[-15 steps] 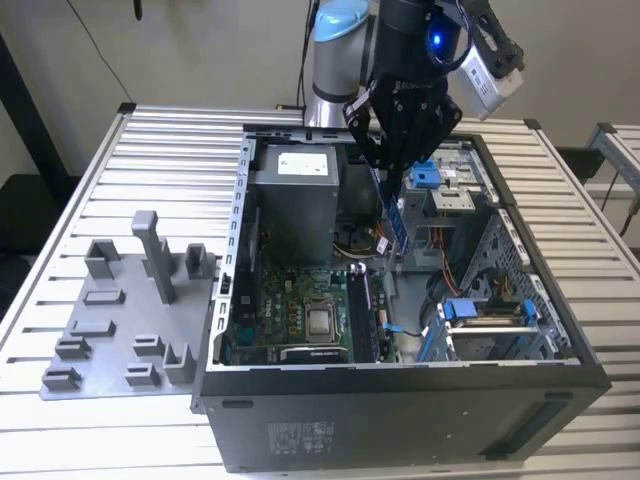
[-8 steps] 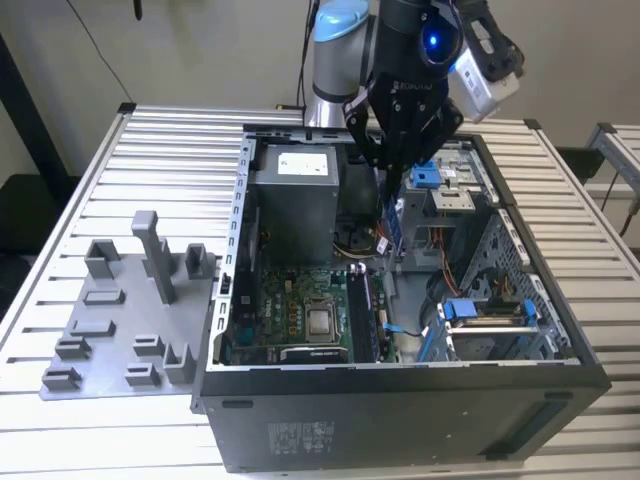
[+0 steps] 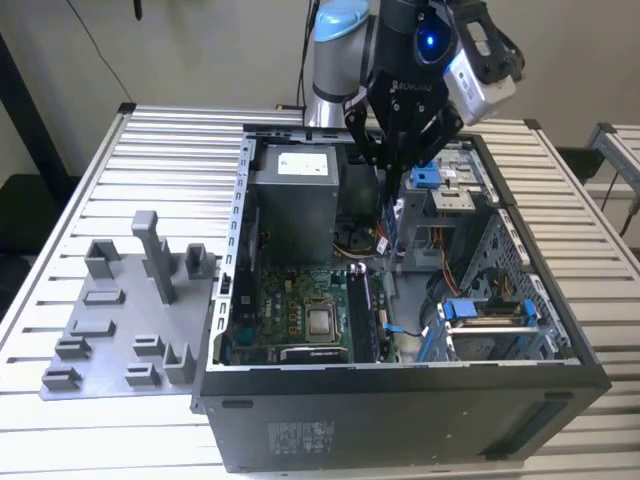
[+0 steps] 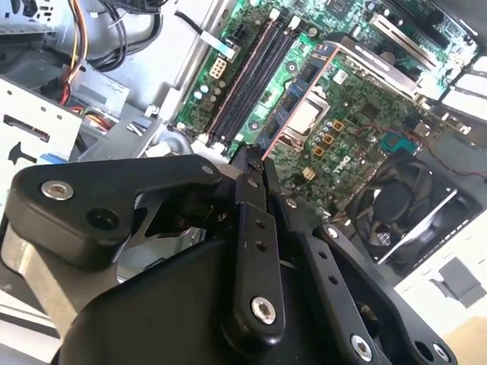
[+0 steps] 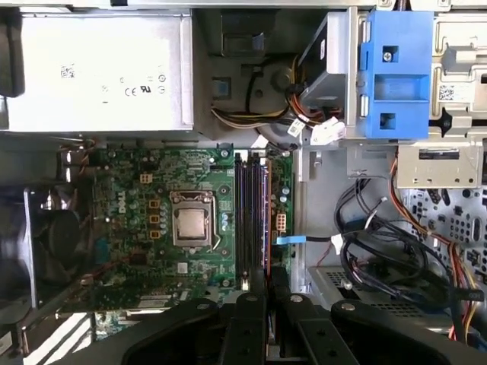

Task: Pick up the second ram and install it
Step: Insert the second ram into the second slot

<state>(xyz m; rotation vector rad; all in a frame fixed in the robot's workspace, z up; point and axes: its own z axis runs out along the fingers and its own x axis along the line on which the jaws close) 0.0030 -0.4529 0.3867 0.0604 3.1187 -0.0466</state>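
Note:
My gripper hangs over the open computer case, its black fingers pressed together. A thin dark strip, the second ram seen edge-on, hangs below the fingertips in the exterior view. In the first wrist view the gripper lines up with the long black memory slots on the green motherboard, but stands well above them. The same slots run beside the processor socket in the second wrist view.
A grey holder plate with upright blocks lies on the slatted table at the exterior view's left. Inside the case are the power supply, a blue drive bracket, loose cables and a fan.

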